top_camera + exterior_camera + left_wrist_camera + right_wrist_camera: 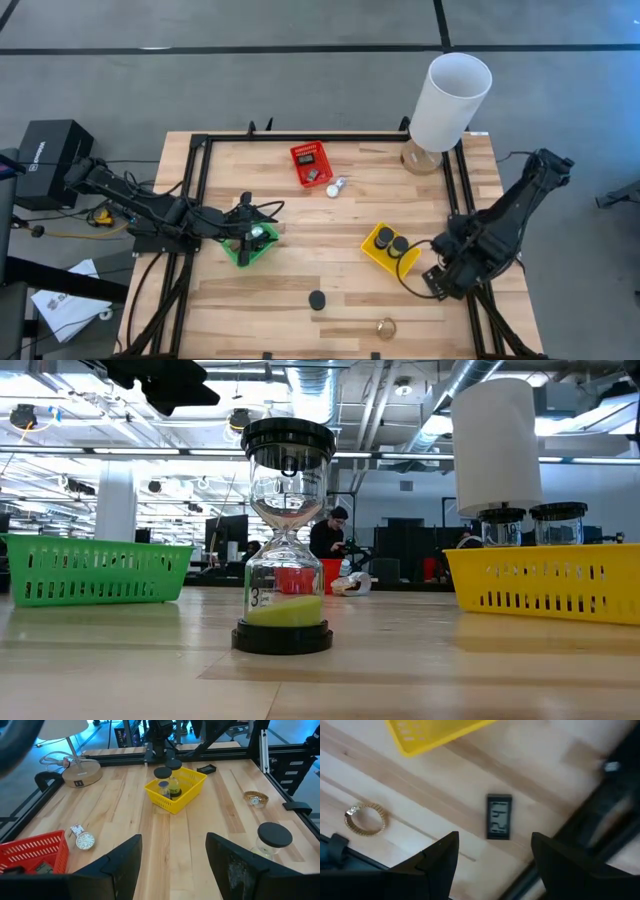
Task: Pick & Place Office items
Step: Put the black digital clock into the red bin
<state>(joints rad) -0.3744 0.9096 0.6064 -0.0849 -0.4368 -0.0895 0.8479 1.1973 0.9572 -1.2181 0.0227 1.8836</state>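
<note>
left pincer (172, 865) parted (low, mid-left) | right pincer (492, 862) parted, near right edge

red basket (30, 851) cut off, contents unclear

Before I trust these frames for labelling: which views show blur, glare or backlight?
Low view: the hourglass is sharp, but bright ceiling lights backlight it and the room behind is soft. Right wrist view: the small digital clock is readable, while the frame's far edge smears. High view: evenly lit, soft shadows.
</note>
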